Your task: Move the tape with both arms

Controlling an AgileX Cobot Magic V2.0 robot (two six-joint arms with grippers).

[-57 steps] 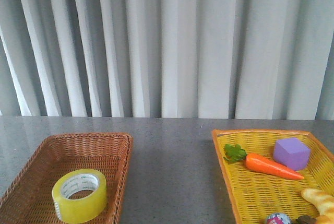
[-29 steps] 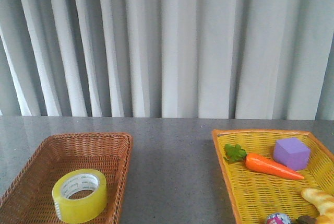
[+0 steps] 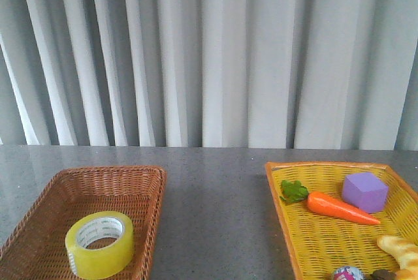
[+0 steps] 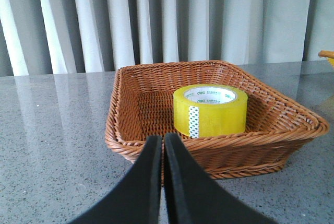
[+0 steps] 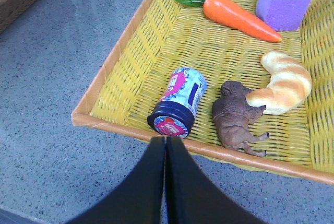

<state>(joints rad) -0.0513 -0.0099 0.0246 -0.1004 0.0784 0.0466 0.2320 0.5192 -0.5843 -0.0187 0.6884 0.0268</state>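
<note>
The yellow tape roll [image 3: 100,244] lies flat in the brown wicker basket [image 3: 134,177] at the front left of the table; it also shows in the left wrist view [image 4: 210,110]. My left gripper [image 4: 163,139] is shut and empty, low over the table just outside the brown basket's [image 4: 130,145] near rim, short of the tape. My right gripper [image 5: 165,140] is shut and empty, above the table at the near edge of the yellow basket [image 5: 120,51]. Neither arm shows in the front view.
The yellow basket [image 3: 281,192] at the right holds a carrot [image 3: 339,207], a purple cube [image 3: 364,190], a croissant [image 5: 282,84], a brown animal figure [image 5: 237,118] and a small can [image 5: 178,102]. Grey curtains hang behind the table.
</note>
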